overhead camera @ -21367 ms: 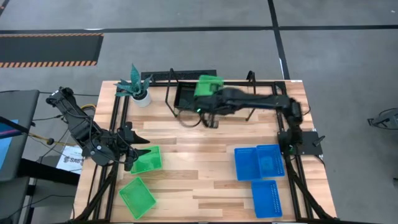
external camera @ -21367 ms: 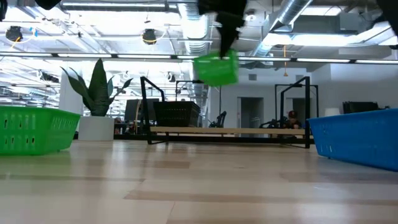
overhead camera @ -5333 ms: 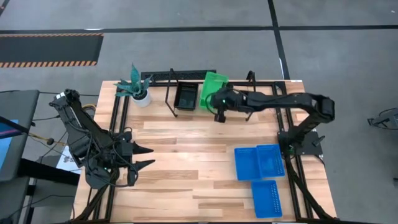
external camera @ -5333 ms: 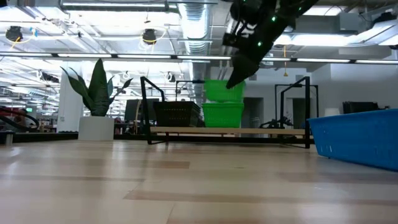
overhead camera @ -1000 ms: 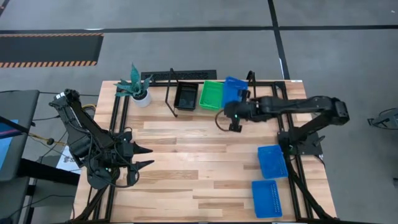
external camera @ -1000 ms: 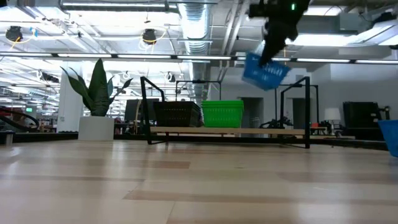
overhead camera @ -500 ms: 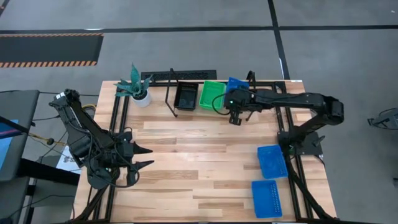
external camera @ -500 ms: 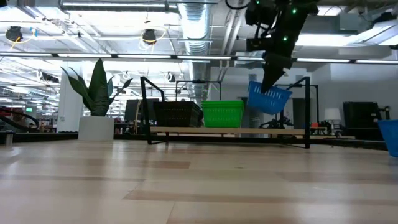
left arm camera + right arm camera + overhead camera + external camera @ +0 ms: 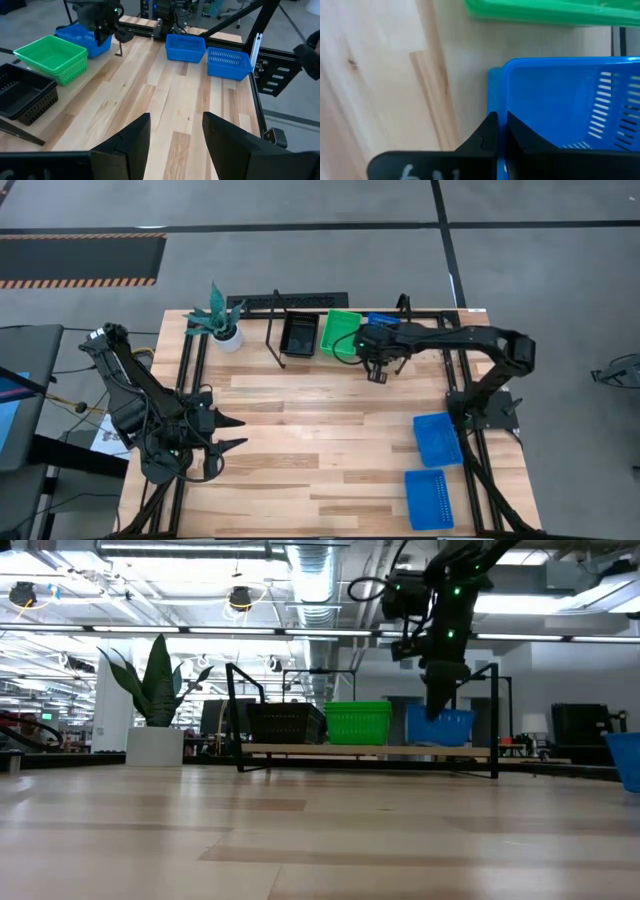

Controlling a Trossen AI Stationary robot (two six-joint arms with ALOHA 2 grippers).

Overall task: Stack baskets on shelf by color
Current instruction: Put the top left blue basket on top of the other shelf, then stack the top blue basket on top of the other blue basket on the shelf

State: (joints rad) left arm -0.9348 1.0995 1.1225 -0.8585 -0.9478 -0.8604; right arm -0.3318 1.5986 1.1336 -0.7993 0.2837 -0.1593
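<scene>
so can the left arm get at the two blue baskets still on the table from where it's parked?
Probably not, they look too far away. The left gripper waits open at the table's left side; both blue baskets lie by the right edge, bare wood between. The right gripper is at the shelf.

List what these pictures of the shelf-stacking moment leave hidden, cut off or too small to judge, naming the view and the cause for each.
- Blue basket on the shelf: high view, mostly covered by the right gripper and its arm.
- Basket count in the black stack and green stack: low view, too far to separate.
- Blue basket's underside: right wrist view, too close to tell if it rests on the board.
- Left gripper: left wrist view, fingertips only; open, idle.
</scene>
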